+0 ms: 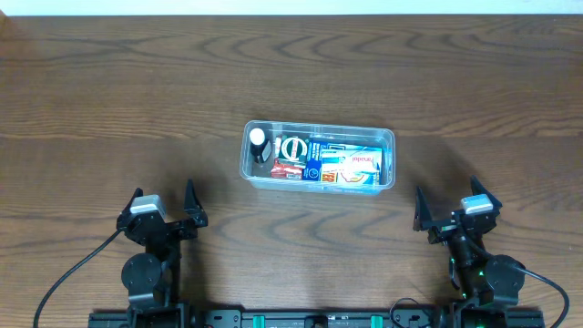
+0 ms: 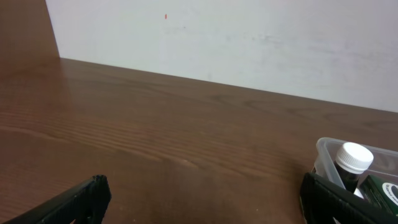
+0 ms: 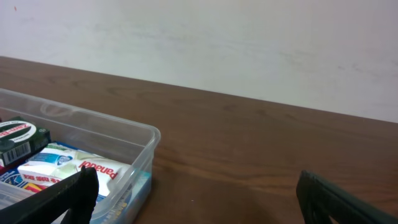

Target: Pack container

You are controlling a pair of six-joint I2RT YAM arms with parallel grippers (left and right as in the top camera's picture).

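Wood table (image 1: pixel 109 100), white wall (image 2: pixel 249 37), filled container (image 1: pixel 390 157)

A dark brown wood-grain desk (image 1: pixel 137 100) carries a clear rectangular plastic container (image 1: pixel 391 160) with rounded corners, resting flat near the middle, its long side parallel to the desk's far edge.

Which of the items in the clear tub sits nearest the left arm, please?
The dark bottle with the white cap, at the left end of the tub; the packets lie further right.
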